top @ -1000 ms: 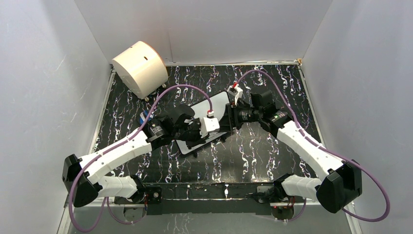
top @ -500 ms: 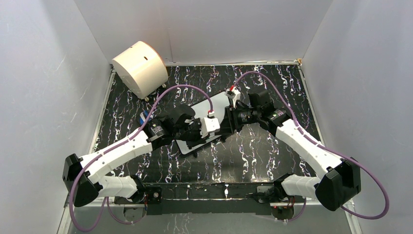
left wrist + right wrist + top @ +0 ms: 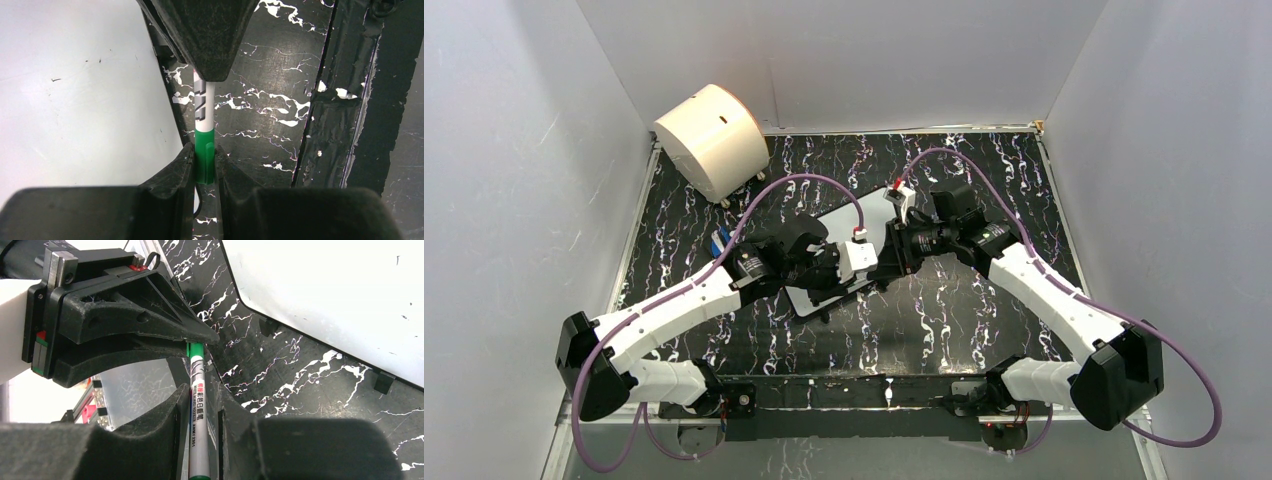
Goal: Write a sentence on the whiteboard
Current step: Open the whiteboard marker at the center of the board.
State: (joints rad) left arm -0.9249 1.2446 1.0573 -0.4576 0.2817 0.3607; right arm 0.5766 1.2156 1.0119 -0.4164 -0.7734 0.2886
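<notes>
Observed marker (image 3: pixel 198 422) between fingers of right gripper (image 3: pixel 200 397); firm contact not confirmable. Noted its green far end clamped in left gripper (image 3: pixel 196 342). Recorded whiteboard (image 3: pixel 325 295) at centre, standing on black marbled table (image 3: pixel 300 372).

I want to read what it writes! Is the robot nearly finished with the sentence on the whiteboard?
Not yet. Done: the green marker is gripped, its green end pinched in the left end effector. In hand: the right end effector has its fingers around the barrel. Left: the whiteboard shows no lettering, so all the writing is yet to do.
</notes>
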